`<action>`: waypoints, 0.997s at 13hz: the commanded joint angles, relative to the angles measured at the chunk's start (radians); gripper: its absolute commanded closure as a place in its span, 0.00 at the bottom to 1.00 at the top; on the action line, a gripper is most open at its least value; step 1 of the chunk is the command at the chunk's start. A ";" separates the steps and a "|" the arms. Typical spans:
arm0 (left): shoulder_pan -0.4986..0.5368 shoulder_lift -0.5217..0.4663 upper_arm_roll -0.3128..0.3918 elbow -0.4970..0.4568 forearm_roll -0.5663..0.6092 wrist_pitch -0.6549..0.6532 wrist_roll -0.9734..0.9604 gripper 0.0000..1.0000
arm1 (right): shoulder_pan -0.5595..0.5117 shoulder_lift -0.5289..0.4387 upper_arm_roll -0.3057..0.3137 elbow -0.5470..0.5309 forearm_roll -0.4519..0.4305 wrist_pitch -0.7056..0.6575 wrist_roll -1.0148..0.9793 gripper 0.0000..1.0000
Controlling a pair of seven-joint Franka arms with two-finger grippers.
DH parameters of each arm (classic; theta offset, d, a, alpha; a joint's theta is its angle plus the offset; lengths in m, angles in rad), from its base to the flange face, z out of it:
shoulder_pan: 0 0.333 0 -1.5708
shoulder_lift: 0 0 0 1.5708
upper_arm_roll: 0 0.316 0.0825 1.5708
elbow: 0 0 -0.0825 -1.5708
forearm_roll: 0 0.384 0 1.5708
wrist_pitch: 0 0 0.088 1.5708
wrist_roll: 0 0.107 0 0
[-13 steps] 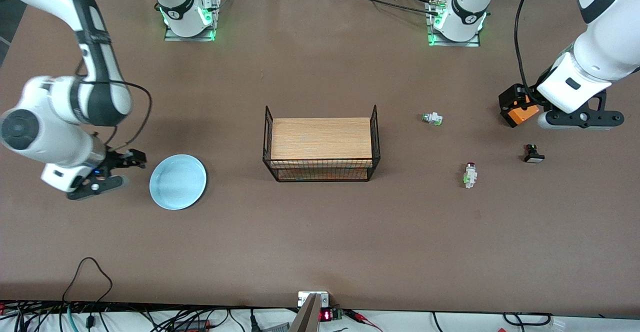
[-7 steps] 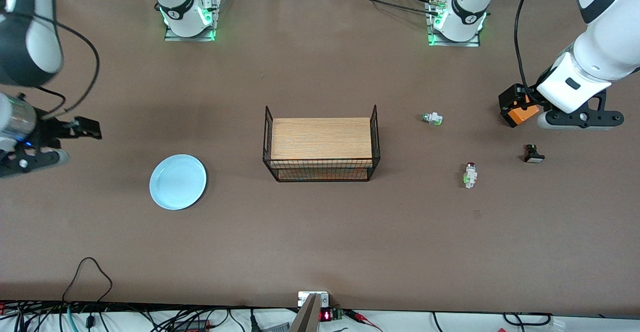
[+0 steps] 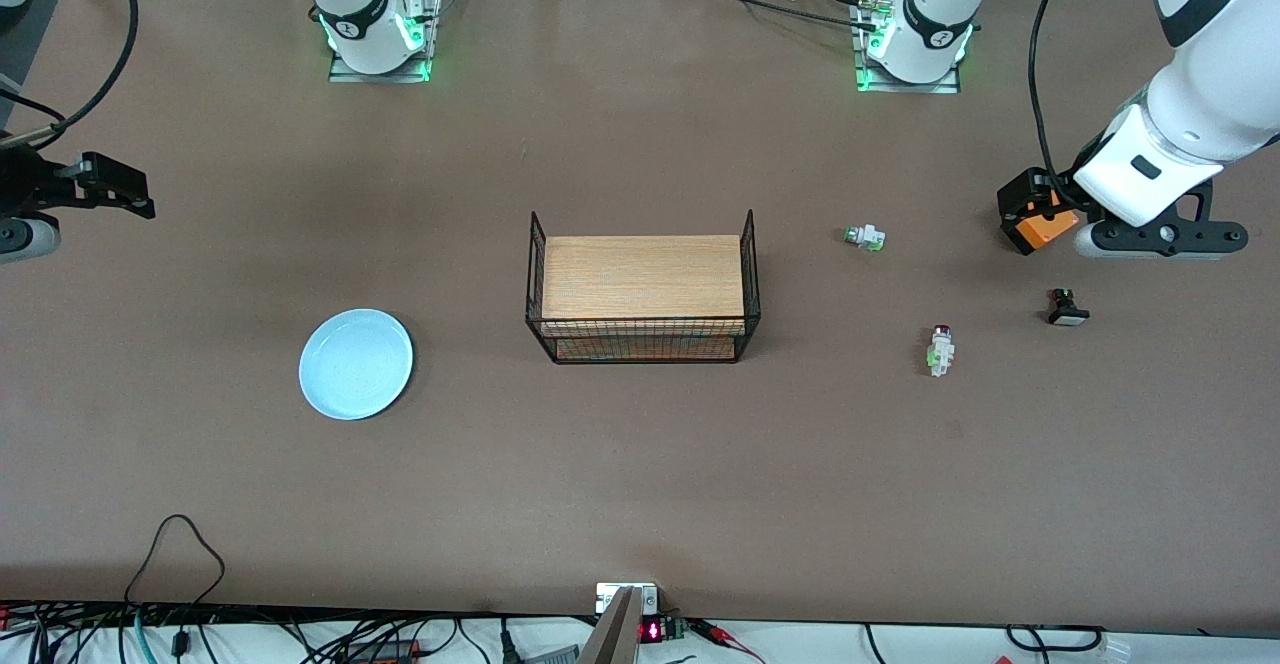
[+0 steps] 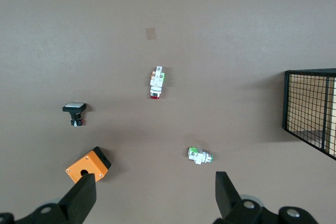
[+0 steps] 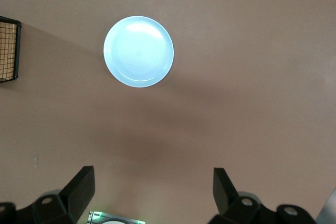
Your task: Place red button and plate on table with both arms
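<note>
Brown matte tabletop (image 3: 640, 484) fills the scene, with a wire-framed wooden shelf (image 3: 643, 297) at its middle. From the shelf, the light-blue plate (image 3: 356, 363) is seen at about eight o'clock in the front view, lying flat on the table toward the right arm's end. The red button (image 3: 940, 349) lies on its side at about four o'clock from the shelf, with a green-tipped white switch (image 3: 864, 237) at its eleven o'clock and a black-bodied button (image 3: 1067, 309) at its two o'clock.

Nothing is held. The right gripper (image 5: 152, 195) is spread wide and empty, high over the table at its own end, well apart from the plate. The left gripper (image 4: 152, 195) is likewise wide and empty, raised beside an orange box (image 3: 1040, 220).

Both things appear already set down, so the step in hand is judged to be a retreat. It is best done by lifting clear without sweeping low over the small switches.
</note>
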 commanded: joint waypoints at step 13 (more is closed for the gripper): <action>0.004 0.026 -0.002 0.035 0.022 -0.014 0.009 0.00 | -0.031 -0.254 0.008 -0.355 0.011 0.025 0.023 0.00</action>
